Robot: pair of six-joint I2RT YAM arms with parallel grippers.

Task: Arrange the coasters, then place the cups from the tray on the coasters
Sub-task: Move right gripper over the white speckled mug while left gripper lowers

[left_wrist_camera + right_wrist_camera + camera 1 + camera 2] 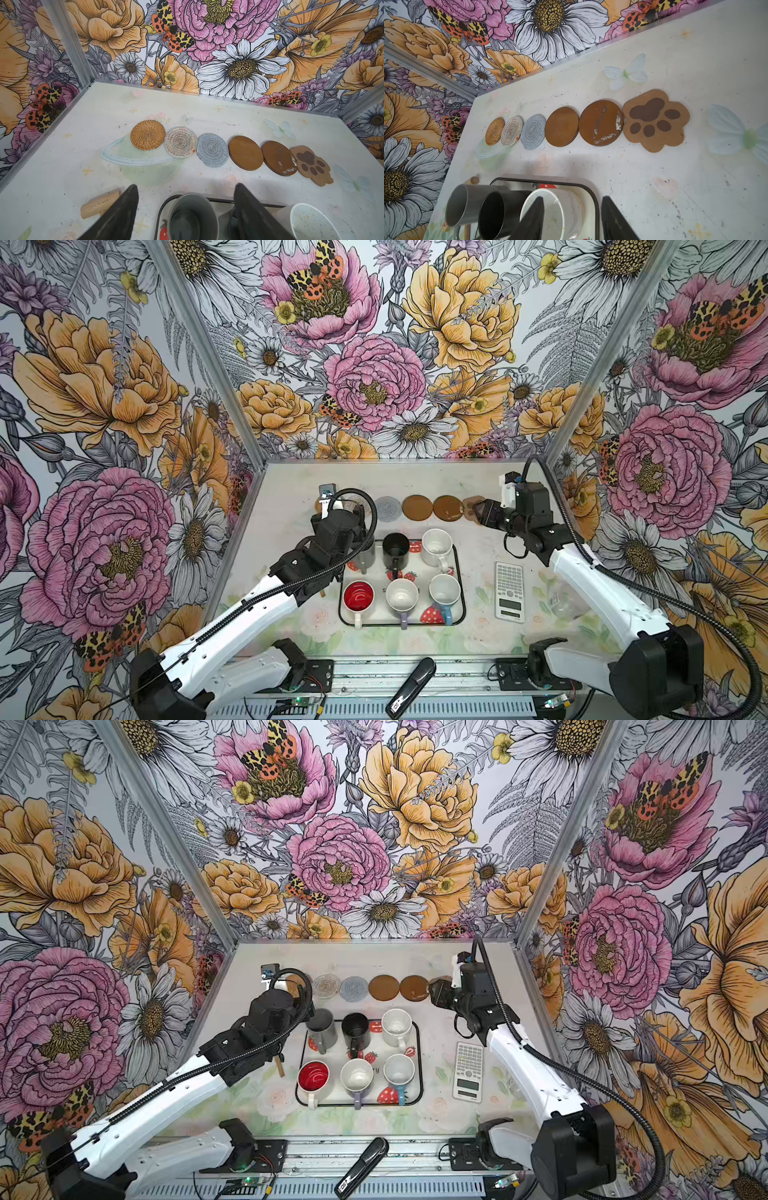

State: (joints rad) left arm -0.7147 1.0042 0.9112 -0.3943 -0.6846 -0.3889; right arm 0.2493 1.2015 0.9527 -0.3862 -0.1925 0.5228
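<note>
Where the tray (375, 614) is lying, mid-surface: we are seeing it carrying all six cups, in two rows of three.
Near row: the white mug with red inside (358, 596), the lavender mug (402, 594) and the blue mug (444, 590) are standing upright, handles pointing toward us.
Calculator (510, 591): it is lying on the surface, near the tray's right side.
Wooden peg (99, 204): it is lying on the surface, just beside the tray's left side.
Far row: the grey mug (321, 1029), the black mug (395, 549) and the speckled white mug (436, 545) are standing upright.
Left jaws: we are finding them spread wide and gripping nothing. They are hovering over the tray's far left corner, and the grey mug is showing in the gap between them in the left wrist view.
Right jaws: we are finding them spread apart and empty, hanging above the tray's far right corner by the speckled white mug.
Coasters: all six are lying flat and bare in one row on the surface beyond the tray.
Row order, left to right: tan woven coaster (148, 134), cream crochet coaster (180, 142), grey-blue crochet coaster (212, 150), plain brown disc (245, 152), scuffed brown disc (278, 158), paw-shaped coaster (311, 165).
Spacing: neighbours are sitting edge to edge, touching or nearly so.
</note>
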